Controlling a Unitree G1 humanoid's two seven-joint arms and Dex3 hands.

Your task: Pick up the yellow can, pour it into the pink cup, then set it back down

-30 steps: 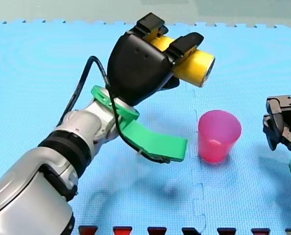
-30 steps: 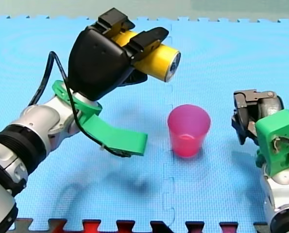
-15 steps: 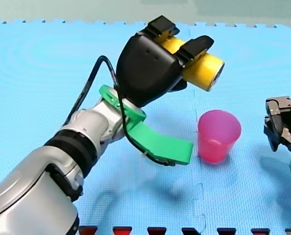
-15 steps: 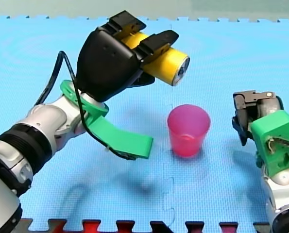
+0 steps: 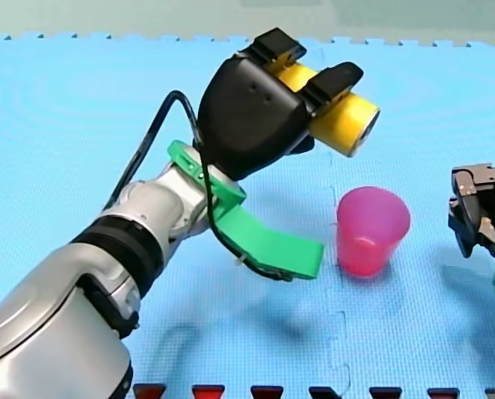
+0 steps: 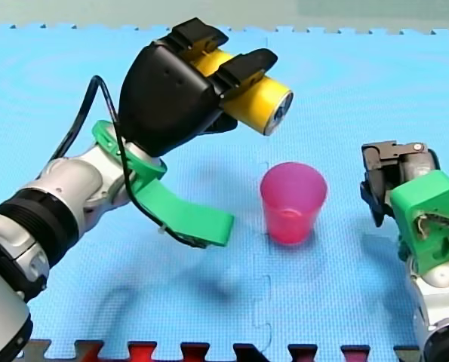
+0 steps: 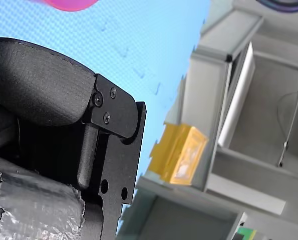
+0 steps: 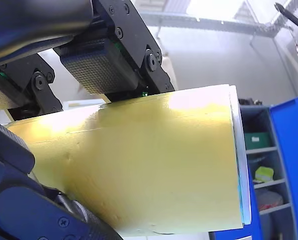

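Yellow can [image 6: 258, 102], clamped in left hand [image 6: 171, 94], has swung to eleven o'clock of pink cup [image 6: 293, 202], likely pouring; right hand [image 6: 390, 177], curled and empty, at three o'clock.

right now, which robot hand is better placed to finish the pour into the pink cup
Left. The left robot hand grips the yellow can, tipped sideways and raised near the pink cup. The right robot hand is beside the cup, holding nothing.

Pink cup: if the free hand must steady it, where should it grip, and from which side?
Grip the pink cup by its side wall below the rim, probably coming in level from the robot's right, where the right hand is. It stands upright, narrowing downward, and the left hand holds the yellow can tipped above it, so keep off the top.
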